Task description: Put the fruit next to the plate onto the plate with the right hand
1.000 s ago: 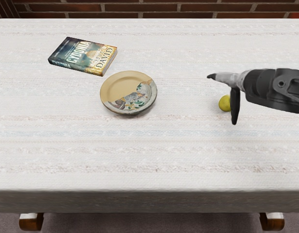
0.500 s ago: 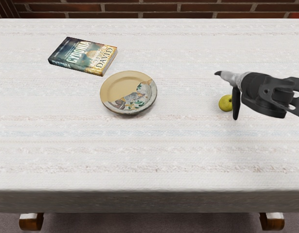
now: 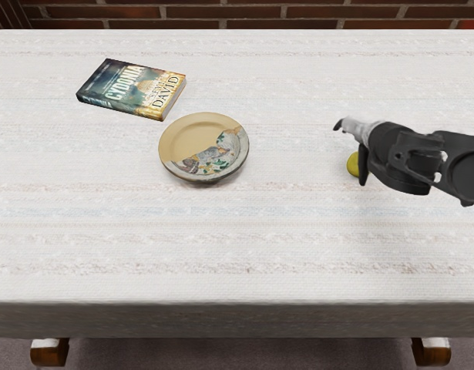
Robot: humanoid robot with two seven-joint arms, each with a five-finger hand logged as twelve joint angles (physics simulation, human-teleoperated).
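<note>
**Colours across a pale tabletop**

The tabletop is off-white with a woven look, crossed by faint beige and bluish bands. The book has a dark teal and blue cover with pale lettering and a tan patch. The plate is part mustard tan, part blue, green and cream floral pattern. The fruit is yellow-green. The right hand is charcoal, paling to light grey at its far end. The brick wall is red-brown with pale mortar.

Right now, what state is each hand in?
Left hand: not in view.
Right hand: open, spread right at the fruit, holding nothing.
</note>
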